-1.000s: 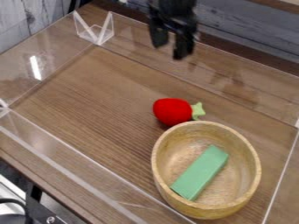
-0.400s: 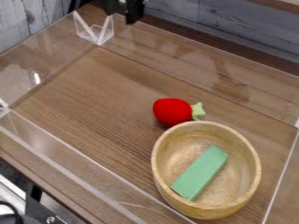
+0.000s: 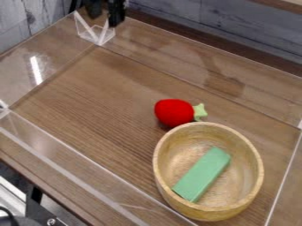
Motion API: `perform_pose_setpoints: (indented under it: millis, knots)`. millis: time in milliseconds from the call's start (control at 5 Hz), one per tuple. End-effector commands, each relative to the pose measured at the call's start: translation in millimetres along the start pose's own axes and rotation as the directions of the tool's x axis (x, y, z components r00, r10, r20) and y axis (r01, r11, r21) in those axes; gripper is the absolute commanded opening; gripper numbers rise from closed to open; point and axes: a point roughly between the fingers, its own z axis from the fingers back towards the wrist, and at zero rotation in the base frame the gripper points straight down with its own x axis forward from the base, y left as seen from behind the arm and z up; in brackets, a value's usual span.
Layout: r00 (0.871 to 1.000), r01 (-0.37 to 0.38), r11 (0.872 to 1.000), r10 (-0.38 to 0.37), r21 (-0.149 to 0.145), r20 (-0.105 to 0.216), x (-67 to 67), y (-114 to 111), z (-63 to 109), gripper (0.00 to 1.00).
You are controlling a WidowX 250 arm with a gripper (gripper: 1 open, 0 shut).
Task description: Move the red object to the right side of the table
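1. Camera view, from above and in front: I see the table [image 3: 106,97], brown wood grain, ringed by low clear walls.
2. My gripper [image 3: 101,11] sits at the very top edge of the frame, toward the far left corner, cut off by the border. Only the dark finger ends show, close above a clear folded corner piece [image 3: 97,31].
3. What shows of the fingers looks spread, with nothing between them; so little is in frame that I would call that likely rather than plain. I read the claw as apart and empty.
4. The red object [image 3: 174,111] lies on the tabletop right of centre, its pale green stem [image 3: 200,111] pointing toward the right wall.
5. It is well apart from my gripper, with bare wood between them.
6. Just in front of the red object stands a round wooden bowl [image 3: 207,170]; the bowl's far rim is very near it, and I cannot tell whether they touch.
7. A green block [image 3: 203,174] lies slanted inside the bowl.
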Motion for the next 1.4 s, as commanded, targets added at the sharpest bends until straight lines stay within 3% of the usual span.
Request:
perform_pose_setpoints:
  millis: [0,400,1200]
  knots:
    - [0.998,-0.004,0.999,0.001,0.043,0.07,9.2,14,22.5,1.0]
    - [0.998,-0.013,0.999,0.011,0.036,0.067,3.5,16,10.6,1.0]
    - [0.998,-0.024,0.999,0.025,-0.023,0.054,-0.5,-1,11.7,1.0]
